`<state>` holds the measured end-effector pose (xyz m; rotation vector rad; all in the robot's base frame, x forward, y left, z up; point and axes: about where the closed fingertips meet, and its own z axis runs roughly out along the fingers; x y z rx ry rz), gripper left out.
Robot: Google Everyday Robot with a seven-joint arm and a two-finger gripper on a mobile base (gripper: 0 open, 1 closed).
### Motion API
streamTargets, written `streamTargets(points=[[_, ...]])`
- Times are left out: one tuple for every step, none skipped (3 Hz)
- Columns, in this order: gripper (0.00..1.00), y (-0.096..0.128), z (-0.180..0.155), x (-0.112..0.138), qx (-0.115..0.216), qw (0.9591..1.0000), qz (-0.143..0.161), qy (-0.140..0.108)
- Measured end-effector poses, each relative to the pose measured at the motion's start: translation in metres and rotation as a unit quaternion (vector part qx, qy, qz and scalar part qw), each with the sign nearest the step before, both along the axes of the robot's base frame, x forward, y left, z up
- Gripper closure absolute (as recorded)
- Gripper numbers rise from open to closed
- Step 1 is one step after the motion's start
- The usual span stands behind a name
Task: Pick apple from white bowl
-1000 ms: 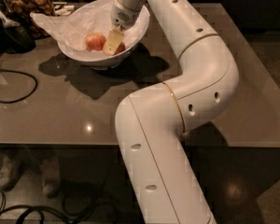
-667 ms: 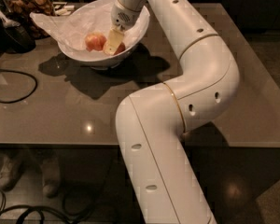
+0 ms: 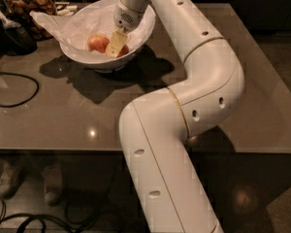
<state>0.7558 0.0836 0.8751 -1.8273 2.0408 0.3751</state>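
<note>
One white arm (image 3: 199, 81) reaches into upper left of frame, claw (image 3: 115, 46) down inside white bowl (image 3: 103, 65). Apple (image 3: 97, 42) sits on crinkled paper (image 3: 53, 21) in bowl, just left of claw; touching or apart, cannot tell. Claw clenched or released: cannot tell. Redder fruit (image 3: 125, 49) peeks out right of claw. Bowl stands on grey tabletop (image 3: 63, 120); black cable (image 3: 20, 89) at left edge.

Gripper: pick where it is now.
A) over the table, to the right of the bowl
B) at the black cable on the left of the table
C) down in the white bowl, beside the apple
C: the gripper is down inside the white bowl, right next to the apple.
</note>
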Motion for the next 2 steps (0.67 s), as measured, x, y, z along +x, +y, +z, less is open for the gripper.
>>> streamTargets(points=[[1.0, 0.0021, 0.0006, 0.0006, 0.001, 1.0, 0.003, 0.001], [1.0, 0.0033, -0.0008, -0.0015, 0.001, 1.0, 0.005, 0.003]])
